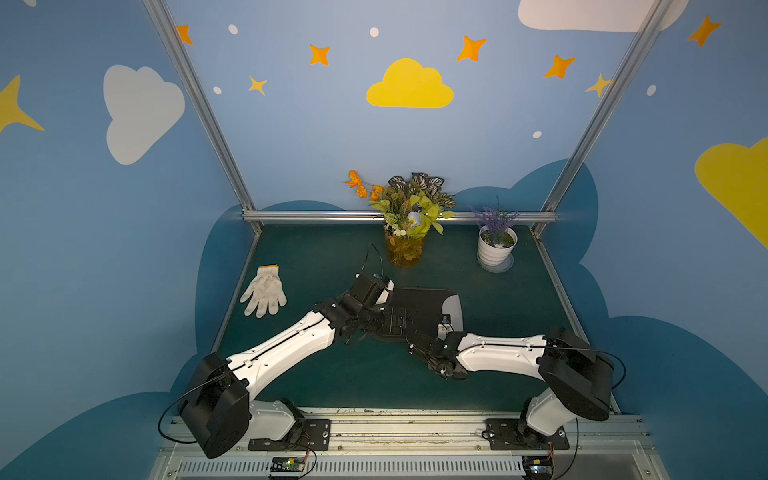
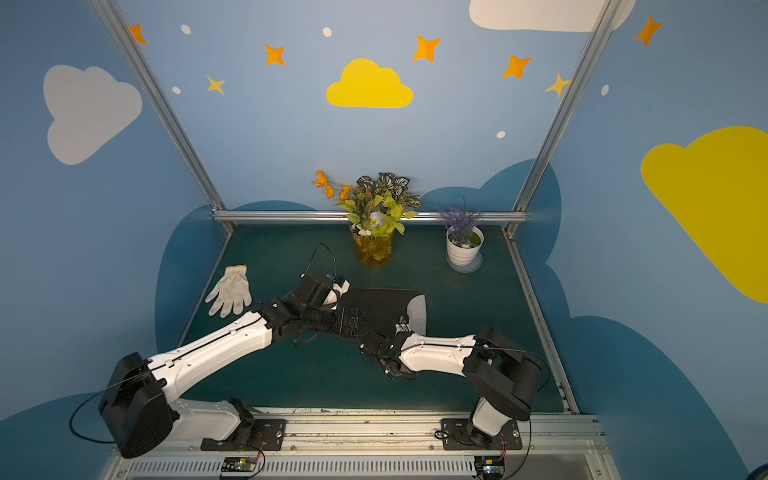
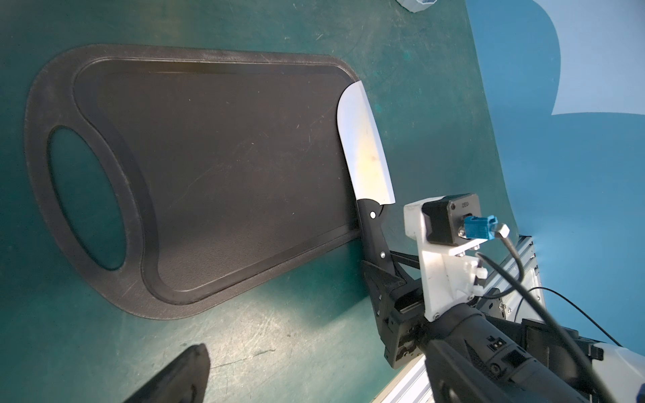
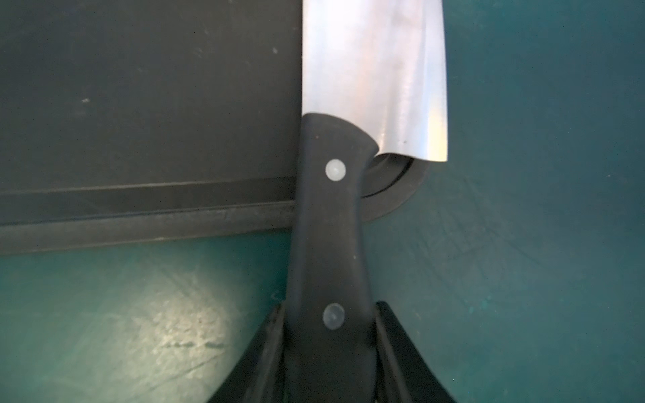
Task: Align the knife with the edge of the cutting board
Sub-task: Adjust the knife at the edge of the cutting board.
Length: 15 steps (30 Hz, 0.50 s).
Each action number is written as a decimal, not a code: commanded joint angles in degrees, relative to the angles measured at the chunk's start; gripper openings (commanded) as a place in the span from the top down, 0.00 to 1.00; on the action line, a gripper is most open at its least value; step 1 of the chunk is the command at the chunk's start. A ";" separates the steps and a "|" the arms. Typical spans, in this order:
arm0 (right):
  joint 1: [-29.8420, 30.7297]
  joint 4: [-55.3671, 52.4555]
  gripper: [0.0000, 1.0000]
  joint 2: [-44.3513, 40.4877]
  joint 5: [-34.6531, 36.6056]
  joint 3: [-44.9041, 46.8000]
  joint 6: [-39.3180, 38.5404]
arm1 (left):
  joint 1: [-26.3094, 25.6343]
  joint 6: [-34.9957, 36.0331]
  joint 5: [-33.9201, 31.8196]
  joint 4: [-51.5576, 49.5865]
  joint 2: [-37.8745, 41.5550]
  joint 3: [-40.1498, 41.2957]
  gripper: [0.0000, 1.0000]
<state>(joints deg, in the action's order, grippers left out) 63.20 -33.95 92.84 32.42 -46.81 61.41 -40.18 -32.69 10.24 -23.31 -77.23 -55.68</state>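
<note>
Placement step. Broad silver-grey, black-handled knife (image 3: 364,146) runs along the flat black grooved cutting board (image 3: 227,167), at its plain short end — right hand (image 4: 330,307) clamped on the handle. Next, probably: square it, then release.

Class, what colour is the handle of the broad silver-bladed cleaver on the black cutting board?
Black handle, two pale rivets; clearest in right wrist view.

2 top views high; 2 wrist views share knife (image 3: 364,146).
</note>
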 commanded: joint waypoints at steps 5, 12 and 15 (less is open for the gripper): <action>-0.14 1.78 0.64 -0.98 0.29 0.75 -2.22 | 0.01 -0.21 -0.48 -0.06 0.81 -0.05 0.00; -0.23 1.79 0.64 -1.23 0.34 1.02 -1.92 | 0.02 -0.25 -0.44 -0.05 0.84 -0.19 0.00; -0.32 1.54 0.64 -1.17 0.31 0.85 -2.10 | 0.02 -0.21 -0.48 -0.15 1.03 -0.06 0.00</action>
<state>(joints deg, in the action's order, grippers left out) 63.13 -33.19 92.62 32.38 -46.52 59.55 -40.18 -32.84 10.24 -23.31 -77.23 -55.68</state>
